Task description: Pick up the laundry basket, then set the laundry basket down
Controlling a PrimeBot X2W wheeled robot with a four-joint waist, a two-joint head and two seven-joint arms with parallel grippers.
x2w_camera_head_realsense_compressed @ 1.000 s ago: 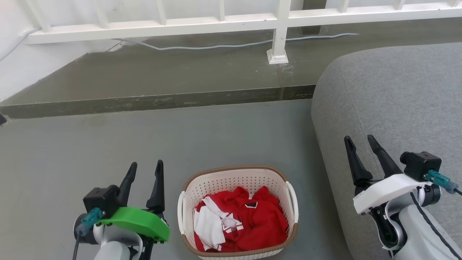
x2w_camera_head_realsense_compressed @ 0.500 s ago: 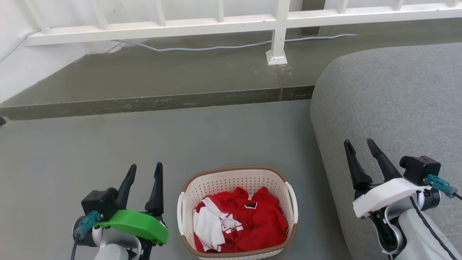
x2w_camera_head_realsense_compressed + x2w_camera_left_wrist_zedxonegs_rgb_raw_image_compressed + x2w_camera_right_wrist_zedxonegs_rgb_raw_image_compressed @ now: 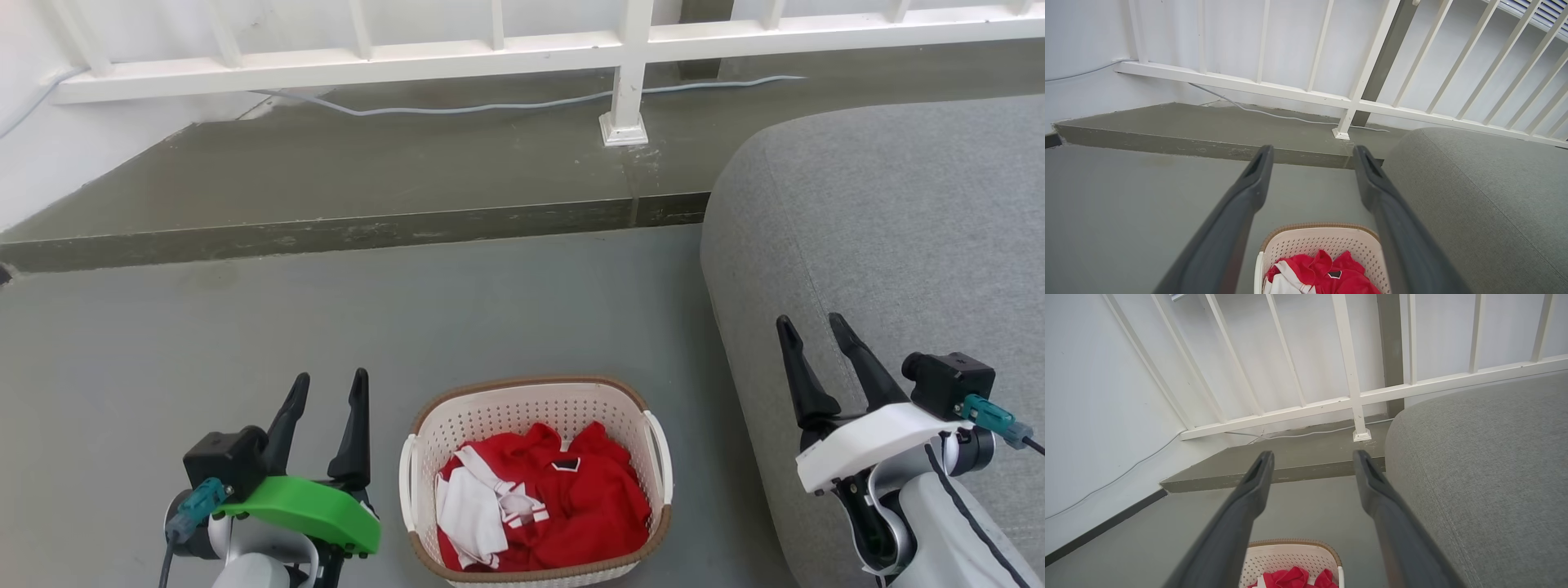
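Where the white wall [image 3: 57,155] closes off the left side of the head view, a grey floor [image 3: 457,302] begins. Low on that side the left gripper [image 3: 331,376] hangs above its green housing [image 3: 310,506], its two dark fingers spread apart and empty. Just to its right, close by but not touching, the laundry basket [image 3: 531,407] stands upright on the floor at the bottom middle of the view. It is a cream perforated tub with a brown rim [image 3: 531,380] and a white handle on each side. Red clothes [image 3: 588,502] fill it, with a white piece [image 3: 469,510] bunched toward its left end. Beyond the basket a raised concrete step [image 3: 367,171] crosses the scene, and a pale cable [image 3: 490,105] lies along it under a white railing [image 3: 367,61]. Further right, well apart from the basket, the right gripper [image 3: 808,320] shows against a grey sofa [image 3: 898,212], its fingers likewise parted and holding nothing. Each wrist view looks along its own spread fingers, with the basket's far end low in the picture and the sofa on the right.
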